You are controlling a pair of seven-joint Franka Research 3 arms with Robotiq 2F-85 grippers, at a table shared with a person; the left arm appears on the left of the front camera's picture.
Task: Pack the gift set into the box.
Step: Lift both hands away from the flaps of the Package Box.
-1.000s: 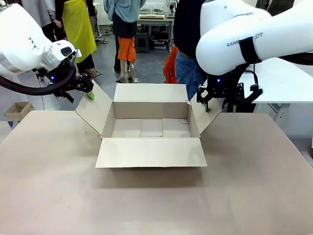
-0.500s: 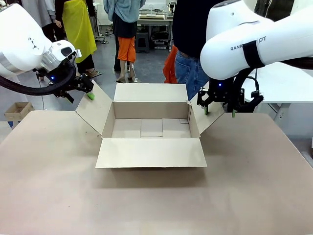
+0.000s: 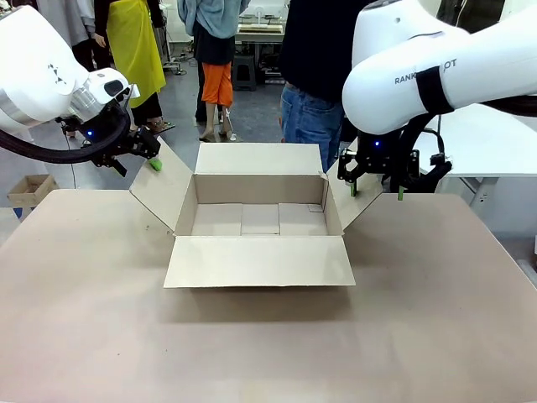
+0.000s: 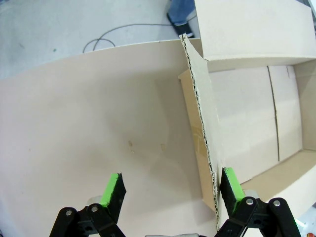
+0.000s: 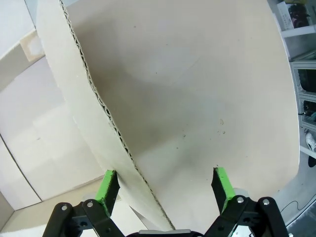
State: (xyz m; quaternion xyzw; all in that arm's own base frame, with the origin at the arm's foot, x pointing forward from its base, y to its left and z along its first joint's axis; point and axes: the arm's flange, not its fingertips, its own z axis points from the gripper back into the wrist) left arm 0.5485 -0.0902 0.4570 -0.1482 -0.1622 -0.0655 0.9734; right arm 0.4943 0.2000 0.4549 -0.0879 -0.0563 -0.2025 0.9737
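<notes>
Plain tan-brown cardboard box [image 3: 258, 262] with wavy corrugated edges, pale beige worktop [image 3: 252, 353], glossy white arms [image 3: 33, 75], black fingers [image 4: 111, 189] with bright green pads, small blue lights [image 3: 89, 134] at the wrists, person [image 3: 315, 67] in black top and blue jeans, grey floor [image 4: 74, 29]

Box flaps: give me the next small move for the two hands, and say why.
Probably close each hand on its side flap and hold it spread. Both hands are open, the left hand straddling the left flap's edge, the right hand the right flap's. The box is empty, so pinned flaps would leave the opening free for the gift set.
</notes>
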